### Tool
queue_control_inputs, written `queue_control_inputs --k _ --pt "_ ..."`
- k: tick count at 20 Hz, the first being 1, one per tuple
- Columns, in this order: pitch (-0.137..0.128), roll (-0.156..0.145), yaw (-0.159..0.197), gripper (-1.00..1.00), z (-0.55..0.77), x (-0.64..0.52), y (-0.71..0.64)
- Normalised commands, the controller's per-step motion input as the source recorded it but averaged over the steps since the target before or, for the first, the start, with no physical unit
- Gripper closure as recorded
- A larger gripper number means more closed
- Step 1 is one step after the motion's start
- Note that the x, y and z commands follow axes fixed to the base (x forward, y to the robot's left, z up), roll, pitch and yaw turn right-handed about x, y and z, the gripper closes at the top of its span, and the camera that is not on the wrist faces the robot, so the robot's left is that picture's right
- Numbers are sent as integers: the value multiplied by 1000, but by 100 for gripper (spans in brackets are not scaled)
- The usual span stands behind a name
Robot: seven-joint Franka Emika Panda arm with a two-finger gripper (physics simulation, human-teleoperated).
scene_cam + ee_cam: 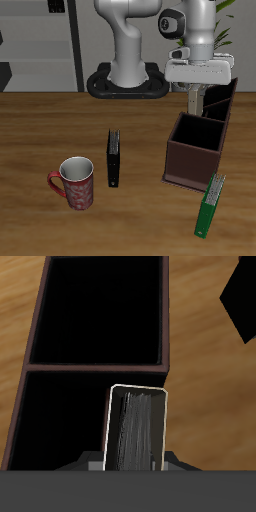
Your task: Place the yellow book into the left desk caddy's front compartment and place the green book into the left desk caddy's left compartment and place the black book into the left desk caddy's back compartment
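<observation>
Now the pincer [197, 98] grips the yellow book [135, 428] tight, its edge up between the two fingers, right above the caddy [197, 145]. To do it well, I think it should go slowly straight down into the front box, away from the thin walls. The black book [114, 158] and green book [209, 205] lie on the table [30, 140].
</observation>
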Motion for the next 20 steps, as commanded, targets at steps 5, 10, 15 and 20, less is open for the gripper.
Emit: queue_control_inputs --k 5,10,15,20 --pt "10 13 -35 100 -79 67 38" --pt "0 16 -38 100 -102 -61 77" --pt "-8 10 12 100 -136 -13 43" --pt "-5 -14 -6 100 -84 35 -104"
